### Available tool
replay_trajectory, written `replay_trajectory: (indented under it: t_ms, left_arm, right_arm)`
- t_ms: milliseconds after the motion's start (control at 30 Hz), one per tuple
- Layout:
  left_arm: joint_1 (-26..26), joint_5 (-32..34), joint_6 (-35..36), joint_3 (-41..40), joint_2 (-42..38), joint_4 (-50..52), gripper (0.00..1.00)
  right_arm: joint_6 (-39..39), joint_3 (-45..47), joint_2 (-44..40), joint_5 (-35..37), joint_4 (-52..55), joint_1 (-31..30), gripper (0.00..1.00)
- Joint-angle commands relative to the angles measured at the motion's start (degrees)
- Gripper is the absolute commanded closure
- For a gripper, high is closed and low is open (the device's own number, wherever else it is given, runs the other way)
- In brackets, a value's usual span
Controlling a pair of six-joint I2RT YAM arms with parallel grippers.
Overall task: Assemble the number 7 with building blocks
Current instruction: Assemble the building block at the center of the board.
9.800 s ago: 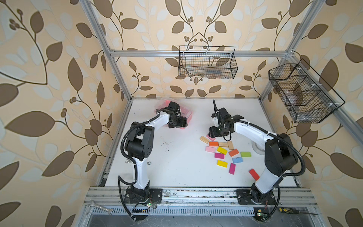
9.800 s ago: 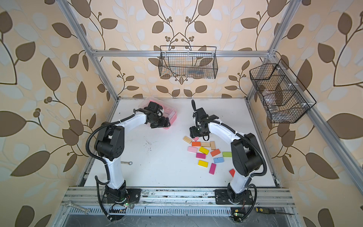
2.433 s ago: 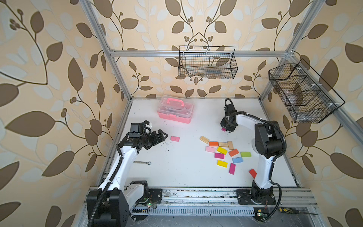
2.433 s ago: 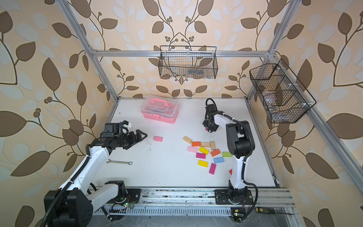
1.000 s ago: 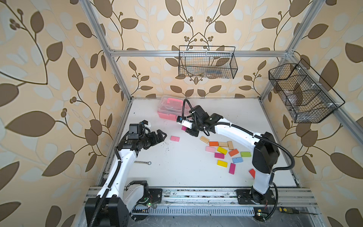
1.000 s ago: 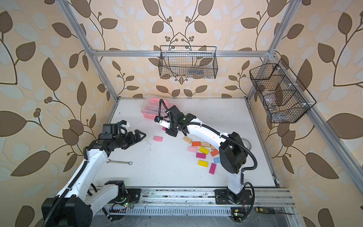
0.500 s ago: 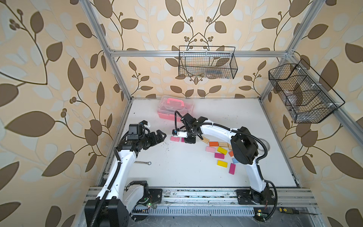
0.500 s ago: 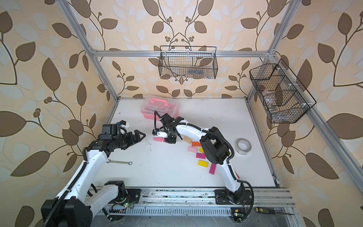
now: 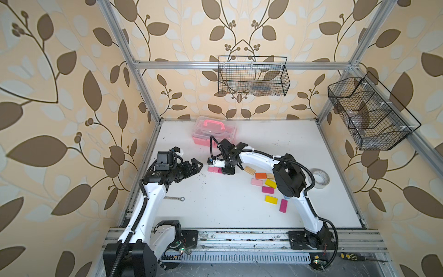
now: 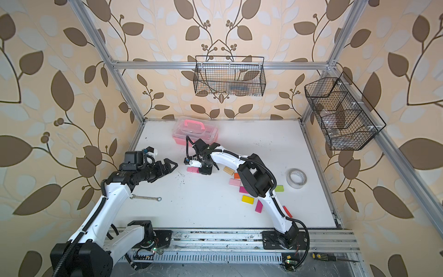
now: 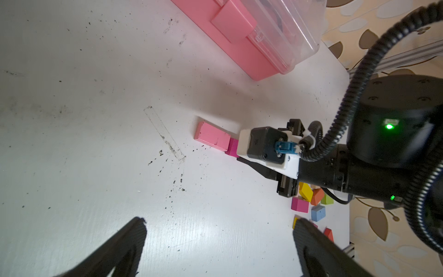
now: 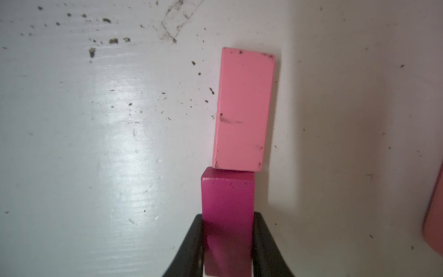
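A pink block (image 12: 243, 110) lies flat on the white table, left of centre in both top views (image 9: 214, 169) (image 10: 193, 169). My right gripper (image 12: 229, 220) is shut on a magenta block (image 12: 227, 196), whose free end meets the pink block's short end, slightly offset. From the left wrist, the two blocks (image 11: 212, 138) (image 11: 233, 148) form one line. My left gripper (image 9: 197, 165) hovers open and empty to their left, apart from them; its fingertips (image 11: 137, 226) frame bare table. Several loose building blocks (image 9: 271, 183) lie scattered to the right. No number 7 shows.
A pink clear-lidded case (image 9: 213, 130) stands behind the right gripper. A wrench (image 9: 174, 198) lies near the left arm. A tape roll (image 10: 297, 178) sits at the right. My right arm (image 9: 287, 175) spans over the scattered blocks. Wire baskets (image 9: 253, 76) hang on the walls.
My right gripper has carried the magenta block leftward from near the scattered blocks and lowered it against the pink block. The left arm has risen and moved aside, open.
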State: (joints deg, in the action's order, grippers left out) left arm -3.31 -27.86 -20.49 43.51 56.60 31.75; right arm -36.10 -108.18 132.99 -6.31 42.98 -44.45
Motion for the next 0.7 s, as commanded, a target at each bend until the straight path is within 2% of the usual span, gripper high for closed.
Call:
replay_trajectory:
  t_ms: [0, 667]
  left_arm:
    - [0.41, 0.61, 1.44, 1.59, -0.70, 0.25, 0.01]
    - [0.42, 0.69, 1.44, 1.71, -0.26, 0.23, 0.01]
  right_arm:
    - [1.03, -2.12, 1.92, -1.50, 1.24, 0.65, 0.84]
    - [0.45, -3.00, 4.03, -4.74, 3.96, 0.85, 0.77]
